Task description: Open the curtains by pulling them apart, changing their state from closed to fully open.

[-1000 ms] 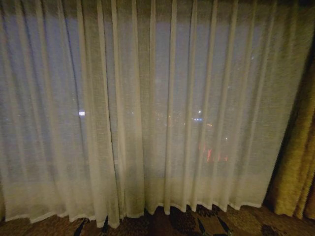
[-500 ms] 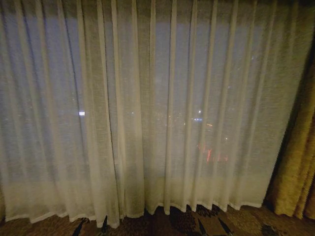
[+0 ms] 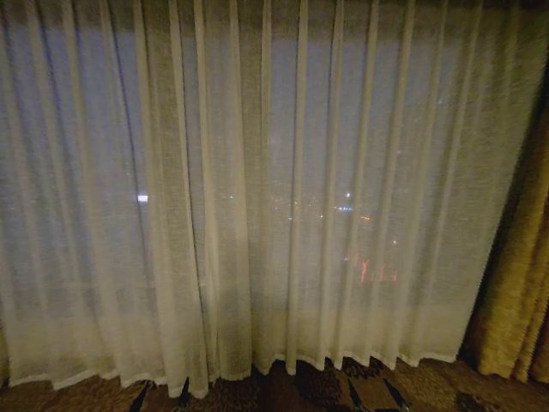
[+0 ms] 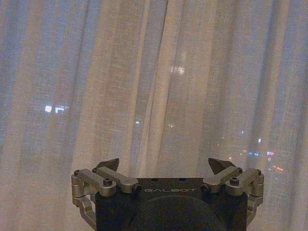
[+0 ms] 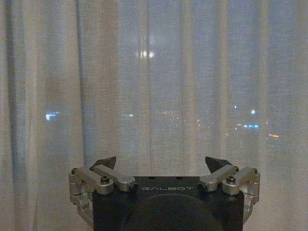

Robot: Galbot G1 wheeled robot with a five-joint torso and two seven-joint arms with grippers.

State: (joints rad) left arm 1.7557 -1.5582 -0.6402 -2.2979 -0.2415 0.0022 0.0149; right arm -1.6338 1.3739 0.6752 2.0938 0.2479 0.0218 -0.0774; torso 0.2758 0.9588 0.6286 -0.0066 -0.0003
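Head view: curtains [image 3: 257, 197] hanging closed across nearly the whole frame, sheer and cream-white, in many vertical pleats. Two panels overlapping a little left of centre, with no gap between them. Hemmed bottoms ending just above a dark patterned carpet [image 3: 343, 390] along the lower edge. Small city lights glowing through the weave at mid-height. At the right edge, a thick golden-brown drape [image 3: 519, 283] bunched beside the sheer fabric.

Left wrist view: left gripper [image 4: 163, 166] at the bottom centre of the frame, fingers [image 4: 111, 163] spread wide apart and grasping nothing. Pleated sheer fabric in front of it, apart from the tips, with a thicker fold running down the middle of the frame. Blurred lights showing through at the left and lower right.

Right wrist view: right gripper [image 5: 160, 163] at the bottom centre, fingers [image 5: 214, 163] likewise spread wide and empty. Sheer fabric ahead, not touching the tips, hanging in straight even pleats. Faint lights showing through at mid-height and near the top centre.
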